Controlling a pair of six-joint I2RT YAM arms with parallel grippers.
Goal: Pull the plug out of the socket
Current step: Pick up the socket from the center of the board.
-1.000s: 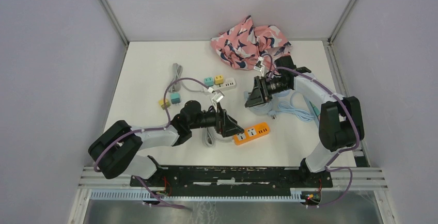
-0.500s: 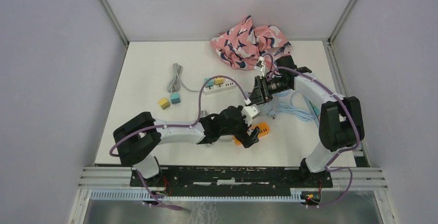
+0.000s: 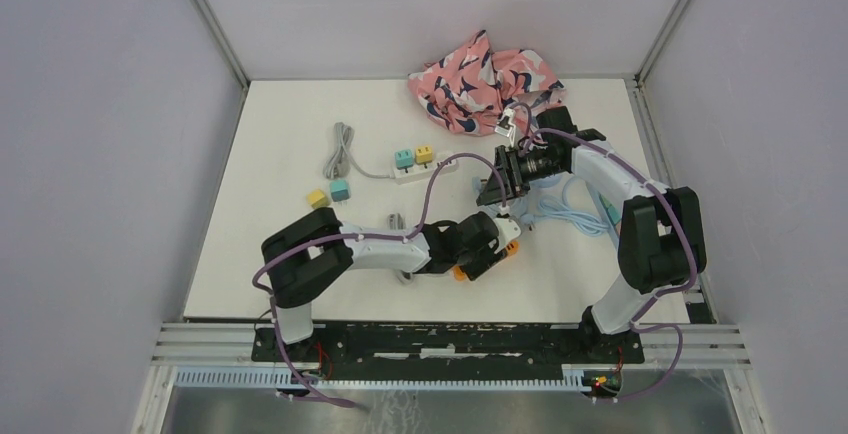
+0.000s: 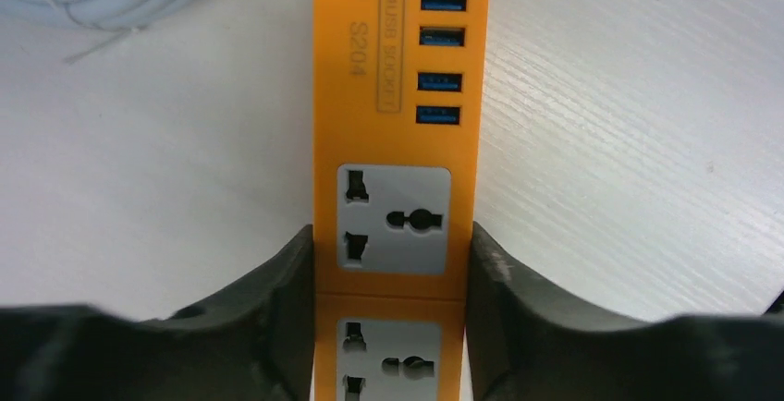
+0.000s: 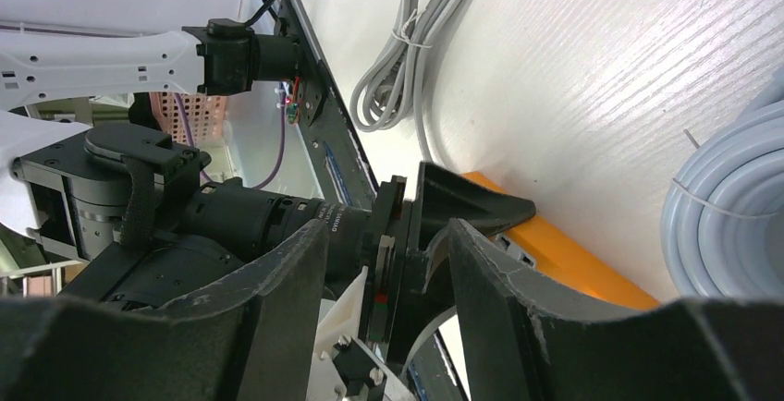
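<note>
Two grey sockets (image 4: 393, 221) face up on the orange power strip (image 4: 393, 124), which lies flat on the white table (image 3: 300, 254) near its front edge, slightly right of centre. Four blue USB ports (image 4: 441, 54) sit at its far end (the casing beside them is stamped S204). The left gripper (image 4: 393, 253) straddles the strip, one black finger pressed against each long side, pinching it across its width. Just beyond the strip lies a coiled pale-blue cable (image 3: 570, 204). The right gripper (image 3: 492, 189) hangs above the table beside that coil, its fingers parted with nothing between them. Farther back, a white power strip (image 3: 440, 166) carries a teal plug (image 3: 403, 158) and a yellow plug (image 3: 424, 154). A pink patterned cloth (image 3: 485, 79) is heaped at the rear.
</note>
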